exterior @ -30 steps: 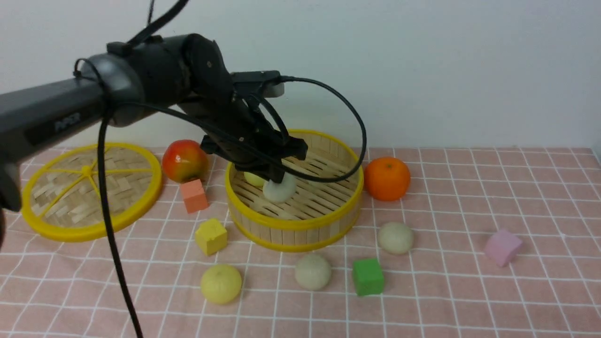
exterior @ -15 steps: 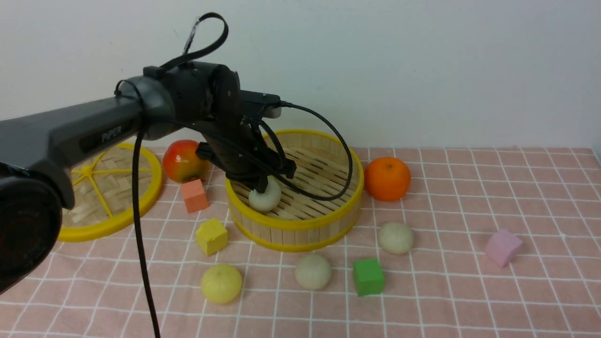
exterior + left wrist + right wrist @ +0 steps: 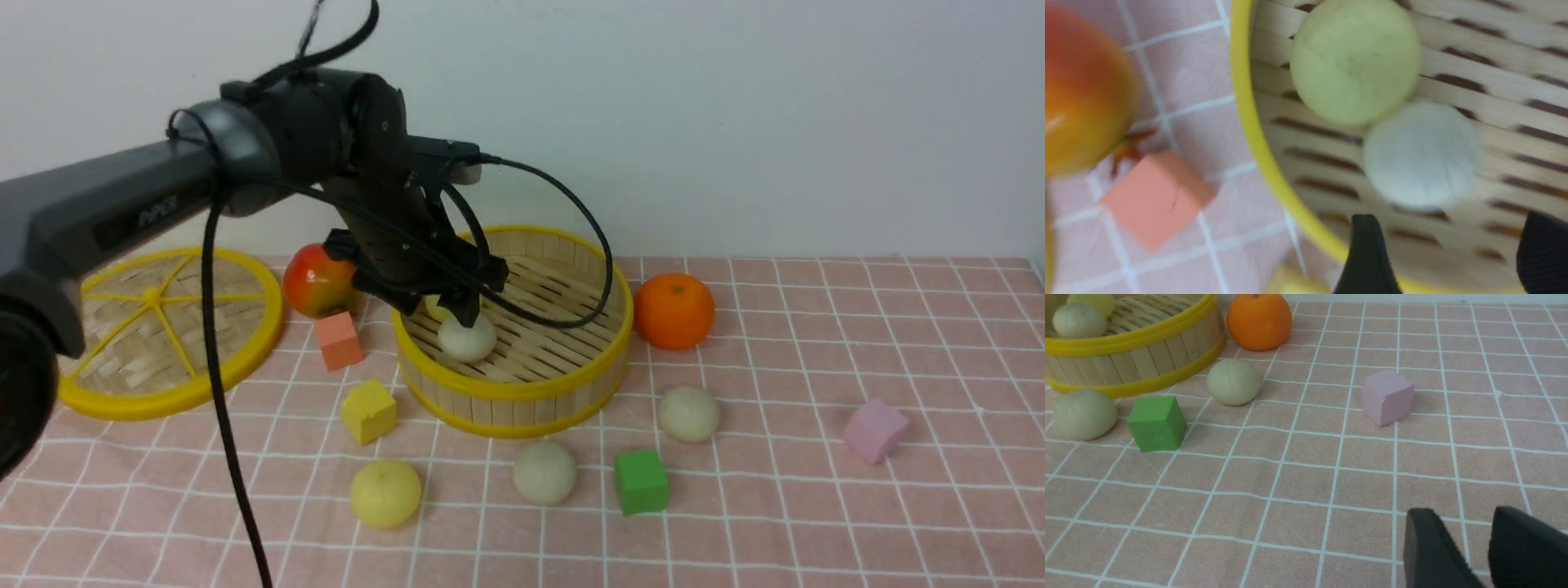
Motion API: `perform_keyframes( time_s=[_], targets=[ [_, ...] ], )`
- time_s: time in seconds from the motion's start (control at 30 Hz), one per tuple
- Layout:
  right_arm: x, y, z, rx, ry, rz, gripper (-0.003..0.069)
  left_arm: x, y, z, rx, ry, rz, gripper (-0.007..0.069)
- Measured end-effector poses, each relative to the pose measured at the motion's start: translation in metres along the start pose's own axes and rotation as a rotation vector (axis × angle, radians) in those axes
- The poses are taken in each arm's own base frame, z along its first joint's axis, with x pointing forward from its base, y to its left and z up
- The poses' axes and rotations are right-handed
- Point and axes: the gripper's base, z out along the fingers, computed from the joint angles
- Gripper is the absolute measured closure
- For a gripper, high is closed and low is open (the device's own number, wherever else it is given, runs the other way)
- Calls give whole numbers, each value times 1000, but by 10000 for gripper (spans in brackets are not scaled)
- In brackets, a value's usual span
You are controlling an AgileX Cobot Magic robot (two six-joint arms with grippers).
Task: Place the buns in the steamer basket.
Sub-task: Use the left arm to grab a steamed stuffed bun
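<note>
Front view, please: where are the small dough-like buns now?

— One off-white bun [image 3: 467, 339] lies on the slatted floor of the round bamboo steamer basket [image 3: 522, 394] with yellow rims. In the left wrist view it touches a pale yellow bun [image 3: 1355, 61] beside it.

Does the left gripper [image 3: 468, 310] hold it?

— No. The gripper hangs just above this bun, with its fingers wide apart and nothing between them.

And the other buns?

— They lie on the pink checked bench [image 3: 816, 523], in front of the basket: a second pale yellow bun [image 3: 385, 493] and two more off-white buns [image 3: 544, 472] [image 3: 688, 414], with a green cube [image 3: 640, 481] near both. A glossy orange [image 3: 673, 310] stands just right of the basket.

The right gripper [image 3: 1480, 539]?

— It is over bare bench, well apart from the basket. Its fingers are partly open and it is empty.
</note>
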Motion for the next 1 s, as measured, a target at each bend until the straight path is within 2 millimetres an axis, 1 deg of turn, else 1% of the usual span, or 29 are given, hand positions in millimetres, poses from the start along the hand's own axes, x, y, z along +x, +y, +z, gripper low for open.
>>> perform_keyframes(
  time_s=[0.03, 0.07, 0.1, 0.13, 0.17, 0.2, 0.23, 0.27, 0.3, 0.33, 0.4, 0.5, 0.53, 0.6, 0.67, 0.73, 0.77, 0.8, 0.83, 0.87, 0.9, 1.0],
  targets=[
    [0, 0, 0, 0, 0, 0, 419, 0, 0, -3, 0, -1, -4, 173],
    [0, 0, 0, 0, 0, 0, 419, 3, -2, -25, 5, -17, -6, 210],
    [0, 0, 0, 0, 0, 0, 419, 9, -6, -44, 7, -31, 0, 295],
    [0, 0, 0, 0, 0, 0, 419, 15, -8, -52, 8, -35, 3, 347],
    [0, 0, 0, 0, 0, 0, 419, 24, -10, -60, 11, -31, 9, 415],
    [0, 0, 0, 0, 0, 0, 419, 26, -11, -61, 11, -28, 11, 429],
    [0, 0, 0, 0, 0, 0, 419, 44, -14, -69, 14, -2, 24, 550],
    [0, 0, 0, 0, 0, 0, 419, 49, -14, -66, 13, 15, 25, 562],
    [0, 0, 0, 0, 0, 0, 419, 69, -15, -64, 11, 66, 30, 631],
    [0, 0, 0, 0, 0, 0, 419, 71, -15, -64, 11, 73, 30, 637],
    [0, 0, 0, 0, 0, 0, 419, 102, -10, -47, -7, 175, 18, 638],
    [0, 0, 0, 0, 0, 0, 419, 122, -5, -28, -19, 213, 14, 627],
    [0, 0, 0, 0, 0, 0, 419, 122, -4, -26, -19, 208, 13, 622],
    [0, 0, 0, 0, 0, 0, 419, 128, -3, -16, -20, 197, 10, 568],
    [0, 0, 0, 0, 0, 0, 419, 127, -3, -9, -18, 178, 7, 515],
    [0, 0, 0, 0, 0, 0, 419, 124, -3, -2, -16, 150, 6, 433],
    [0, 0, 0, 0, 0, 0, 419, 123, -3, 0, -15, 144, 5, 413],
    [0, 0, 0, 0, 0, 0, 419, 123, -2, 6, -17, 145, 4, 372],
    [0, 0, 0, 0, 0, 0, 419, 123, -2, 6, -16, 144, 4, 372],
    [0, 0, 0, 0, 0, 0, 419, 124, -2, 14, -19, 154, 3, 335],
    [0, 0, 0, 0, 0, 0, 419, 125, -1, 19, -21, 163, 3, 323],
    [0, 0, 0, 0, 0, 0, 419, 126, 0, 27, -31, 173, 13, 312]
  ],
)
